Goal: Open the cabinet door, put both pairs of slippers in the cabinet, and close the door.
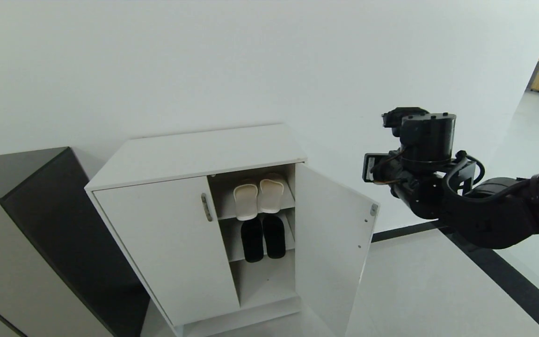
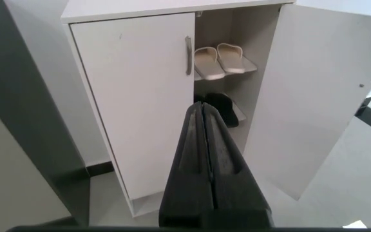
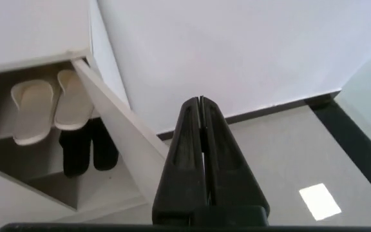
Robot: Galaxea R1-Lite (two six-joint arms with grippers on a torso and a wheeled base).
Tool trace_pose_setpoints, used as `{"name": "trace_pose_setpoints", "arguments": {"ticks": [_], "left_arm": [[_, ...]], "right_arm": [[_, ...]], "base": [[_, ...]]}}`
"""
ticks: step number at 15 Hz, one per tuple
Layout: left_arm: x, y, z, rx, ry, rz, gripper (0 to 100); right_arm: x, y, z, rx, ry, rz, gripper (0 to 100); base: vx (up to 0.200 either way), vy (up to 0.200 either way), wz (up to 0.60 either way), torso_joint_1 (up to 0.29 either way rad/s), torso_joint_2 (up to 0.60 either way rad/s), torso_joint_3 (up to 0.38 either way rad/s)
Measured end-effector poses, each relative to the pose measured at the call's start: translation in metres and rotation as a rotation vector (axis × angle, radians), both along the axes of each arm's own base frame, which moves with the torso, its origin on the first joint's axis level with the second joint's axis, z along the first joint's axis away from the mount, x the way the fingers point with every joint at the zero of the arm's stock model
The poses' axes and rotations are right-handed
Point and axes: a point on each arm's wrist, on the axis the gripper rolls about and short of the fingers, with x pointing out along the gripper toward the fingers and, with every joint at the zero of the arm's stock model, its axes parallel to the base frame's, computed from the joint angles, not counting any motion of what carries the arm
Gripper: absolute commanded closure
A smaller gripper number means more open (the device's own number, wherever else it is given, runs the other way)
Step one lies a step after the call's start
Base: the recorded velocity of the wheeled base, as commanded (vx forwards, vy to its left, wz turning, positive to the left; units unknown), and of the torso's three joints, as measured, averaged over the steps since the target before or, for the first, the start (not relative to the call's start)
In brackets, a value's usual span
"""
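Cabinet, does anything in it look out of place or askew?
Nothing looks damaged or spilled. The white slippers and black slippers lie neatly paired on separate shelves, though their ends overhang the shelf fronts a little. The right door stands wide open, the left door shut.

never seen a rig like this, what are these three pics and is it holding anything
This is a two-armed robot on wheels. The wide picture is from a camera on its head; the other two are from wrist cameras, each looking along that arm's claw. The left claw and right claw are the black wedges, both shut, holding nothing. Ahead stands a white cabinet with its right door open. Inside, white slippers lie on the upper shelf, black slippers on the one below.
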Motion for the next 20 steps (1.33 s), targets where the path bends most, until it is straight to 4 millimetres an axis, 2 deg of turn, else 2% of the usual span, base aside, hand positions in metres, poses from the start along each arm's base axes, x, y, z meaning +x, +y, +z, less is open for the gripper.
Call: {"name": "trace_pose_setpoints", "arguments": {"ticks": [3,6,10,12,20], "left_arm": [[0.0,0.0,0.0,-0.001,0.0,0.001,100],[0.0,0.0,0.0,-0.001,0.0,0.001,100],[0.0,0.0,0.0,-0.002,0.0,0.001,100],[0.0,0.0,0.0,-0.002,0.0,0.001,100],[0.0,0.0,0.0,-0.001,0.0,0.002,100]], "right_arm": [[0.011,-0.01,0.001,0.048,0.002,0.066,100],[0.032,-0.026,-0.005,0.074,0.013,0.089,100],[0.075,-0.041,-0.024,0.081,0.028,0.057,100],[0.089,-0.045,-0.037,0.093,0.047,0.06,100],[0.102,-0.044,-0.065,0.107,0.114,0.105,100]], "base": [[-0.067,0.0,0.0,-0.002,0.0,0.001],[0.0,0.0,0.0,0.0,0.0,0.0],[0.0,0.0,0.0,0.0,0.0,0.0],[0.0,0.0,0.0,0.0,0.0,0.0],[0.0,0.0,0.0,0.0,0.0,0.0]]}}
